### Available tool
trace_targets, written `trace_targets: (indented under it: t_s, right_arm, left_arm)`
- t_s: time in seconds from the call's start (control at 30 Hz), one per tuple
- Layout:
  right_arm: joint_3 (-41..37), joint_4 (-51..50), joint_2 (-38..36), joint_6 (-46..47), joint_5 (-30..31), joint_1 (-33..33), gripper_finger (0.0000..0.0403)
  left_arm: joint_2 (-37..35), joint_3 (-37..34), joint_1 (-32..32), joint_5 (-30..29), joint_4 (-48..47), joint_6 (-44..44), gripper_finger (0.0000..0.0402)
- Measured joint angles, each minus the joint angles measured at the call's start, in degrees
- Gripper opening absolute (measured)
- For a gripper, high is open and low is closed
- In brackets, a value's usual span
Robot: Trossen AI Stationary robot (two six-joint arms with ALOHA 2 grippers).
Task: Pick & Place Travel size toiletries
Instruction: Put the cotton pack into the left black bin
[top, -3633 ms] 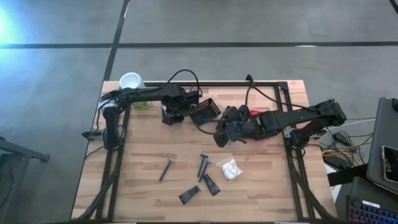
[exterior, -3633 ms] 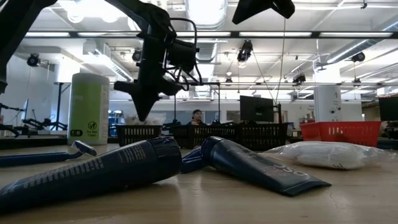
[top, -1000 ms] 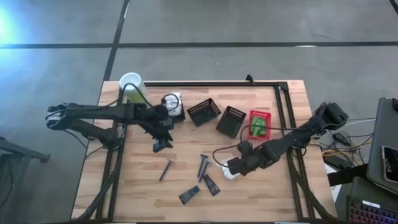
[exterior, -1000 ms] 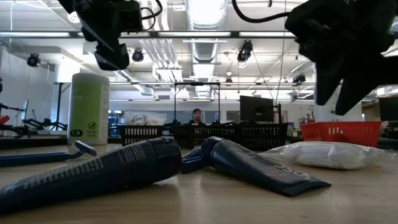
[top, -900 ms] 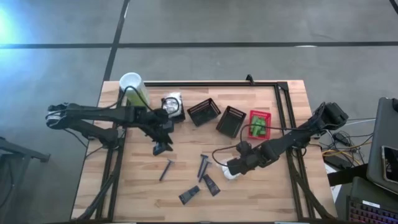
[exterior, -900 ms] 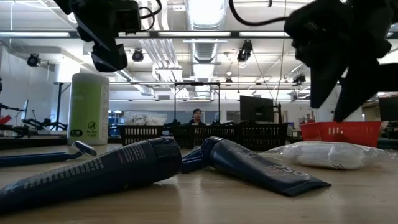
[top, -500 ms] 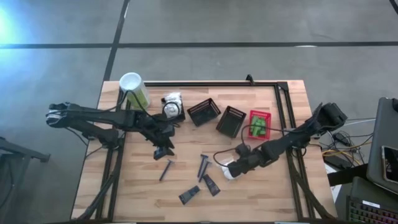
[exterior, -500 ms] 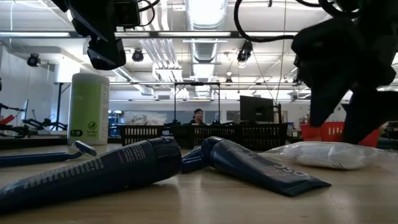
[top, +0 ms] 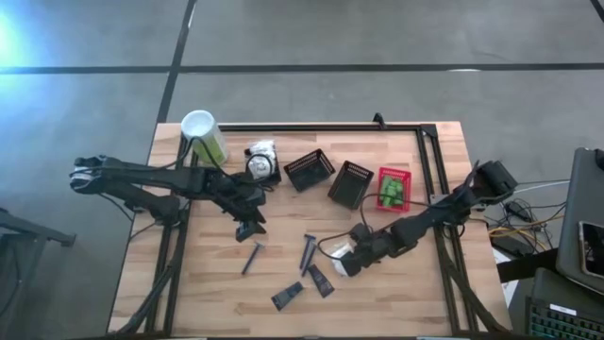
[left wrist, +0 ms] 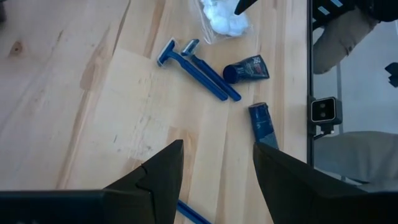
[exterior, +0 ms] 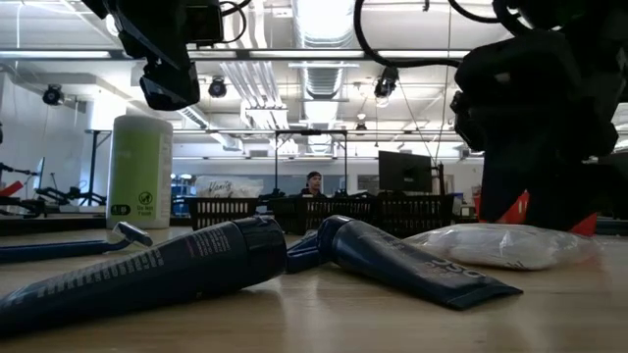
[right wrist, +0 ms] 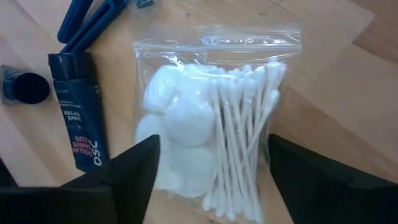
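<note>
On the wooden tabletop point(top: 415, 283), the right pincer point(right wrist: 208, 186) hangs low over the clear bag of cotton pads and swabs point(right wrist: 208, 118), fingers spread wide to either side of it, not gripping. Beside the bag lie a dark tube point(right wrist: 78, 109) and blue razors point(left wrist: 199, 62). Well apart from the bag, the left pincer point(left wrist: 214, 168) hovers open and empty

Two dark blue tubes point(exterior: 177, 270) lie on the wooden table point(exterior: 314, 319), close to the camera. A blue razor point(exterior: 69, 245) lies at the left. A clear bag of white things point(exterior: 500, 245) sits at the right, under a big dark arm point(exterior: 535, 108). A tall green can point(exterior: 139, 172) stands behind.
</note>
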Motion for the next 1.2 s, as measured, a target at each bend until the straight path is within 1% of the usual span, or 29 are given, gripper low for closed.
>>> trace_targets:
  t_s: [0.17, 0.43, 0.63, 0.8, 0.87, 0.93, 1.1, 1.2]
  right_arm:
    - [0.02, 0.15, 0.12, -0.43, -0.02, 0.0, 0.0233]
    - [0.0, 0.29, 0.35, -0.72, -0.08, -0.04, 0.016]
    - [0.0, 0.39, 0.35, -1.25, -0.15, -0.04, 0.0094]
    - [0.0, 0.39, 0.09, -1.33, 1.27, 0.02, 0.0045]
    - [0.07, 0.35, 0.09, -1.52, 1.31, 0.02, 0.0035]
    - [0.48, 0.26, 0.09, -2.19, 1.35, 0.02, 0.0034]
    - [2.53, 0.24, -0.06, -4.92, 2.33, 0.02, 0.0053]
    - [4.54, 0.26, -0.55, -7.44, 3.16, 0.0, 0.0057]
  left_arm:
    - [0.0, 0.0, 0.0, -1.3, -0.02, 0.46, 0.0197]
    - [0.02, 0.0, 0.0, -1.76, -0.02, 1.11, 0.0197]
    - [0.02, 0.0, 0.0, -1.78, -0.02, 1.11, 0.0197]
    - [0.02, 0.0, 0.0, -1.76, -0.02, 1.14, 0.0197]
    - [0.02, 0.0, 0.0, -1.75, -0.02, 1.14, 0.0197]
    - [0.02, 0.0, 0.0, -1.76, -0.02, 1.15, 0.0197]
    - [0.02, 0.0, 0.0, -1.8, -0.02, 1.15, 0.0197]
    - [0.02, 0.0, 0.0, -1.8, -0.02, 1.16, 0.0197]
